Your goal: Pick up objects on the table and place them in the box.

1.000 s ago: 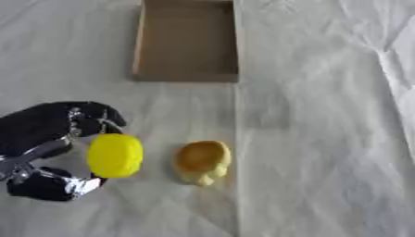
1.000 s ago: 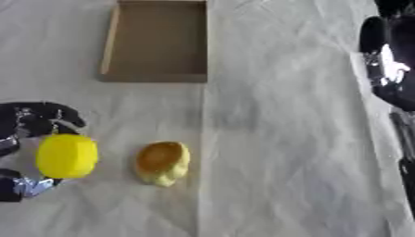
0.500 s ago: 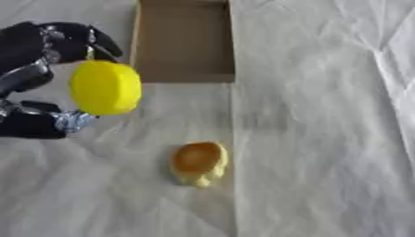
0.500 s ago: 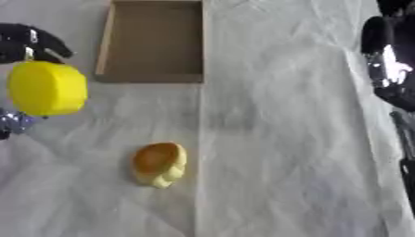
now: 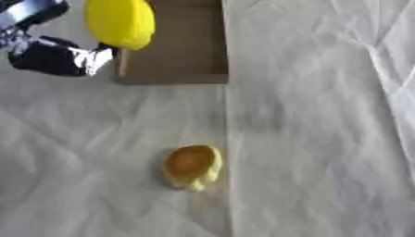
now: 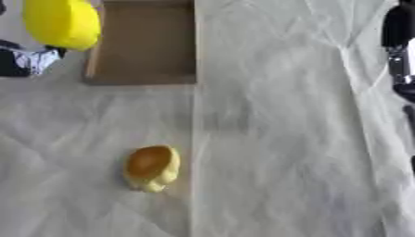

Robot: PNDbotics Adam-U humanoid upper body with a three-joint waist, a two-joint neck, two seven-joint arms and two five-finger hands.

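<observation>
Pastry point(image 5: 193, 166) alone — nothing blocks box point(image 5: 174, 74).

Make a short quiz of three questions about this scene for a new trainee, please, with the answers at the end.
1. True or false: the yellow object lies on the white cloth.
2. Which robot hand holds the yellow object? A) left B) right
3. Fill in: the yellow-orange object lies on the cloth, on the near side of the cardboard ____.

Key
1. False: the left robot hand holds it in the air at the left edge of the box.
2. A. The right robot hand shows only at the right edge of the right eye view, holding nothing visible.
3. box
</observation>
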